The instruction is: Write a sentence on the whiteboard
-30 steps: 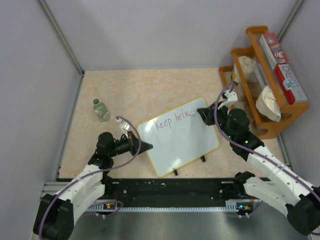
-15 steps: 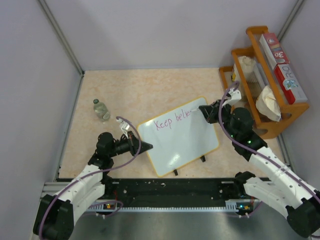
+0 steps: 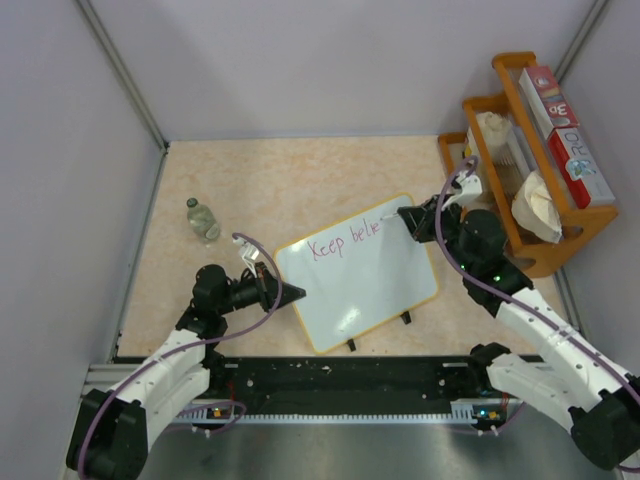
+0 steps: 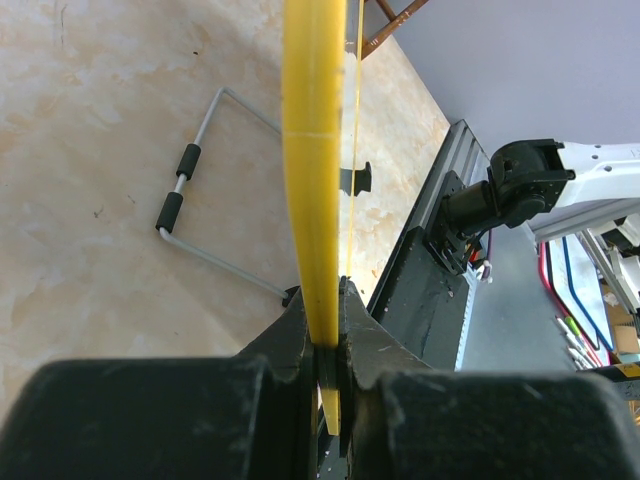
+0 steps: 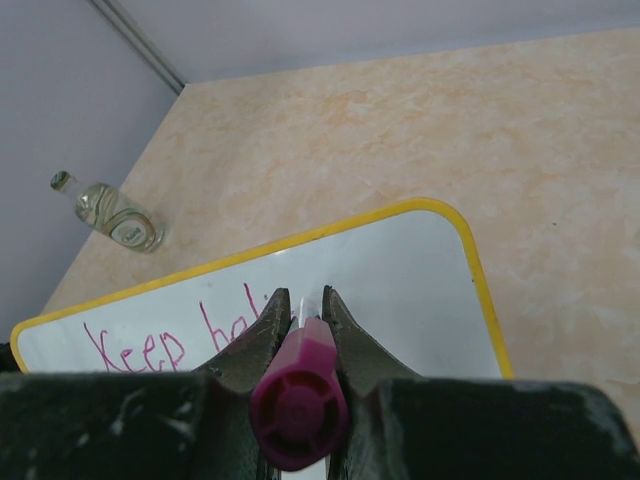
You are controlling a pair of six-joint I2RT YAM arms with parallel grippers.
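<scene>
Fingers of the left arm [image 4: 285, 335] clamp the yellow-rimmed white whiteboard [image 3: 365, 290], steadying it; right-arm fingers [image 5: 258, 340] pinch a purple marker [image 5: 298, 400] at the pink handwritten sentence [image 3: 343, 242], frame centre.

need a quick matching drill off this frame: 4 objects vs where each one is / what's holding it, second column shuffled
Things:
1. marker
2. bottle
3. whiteboard
4. wooden rack

Places and states:
A. at the right edge of the table, holding boxes
B. pinched at its yellow rim by the left fingers
C. gripped in the right fingers
D. loose on the table, left of the board

Pairs: 1-C, 2-D, 3-B, 4-A
</scene>
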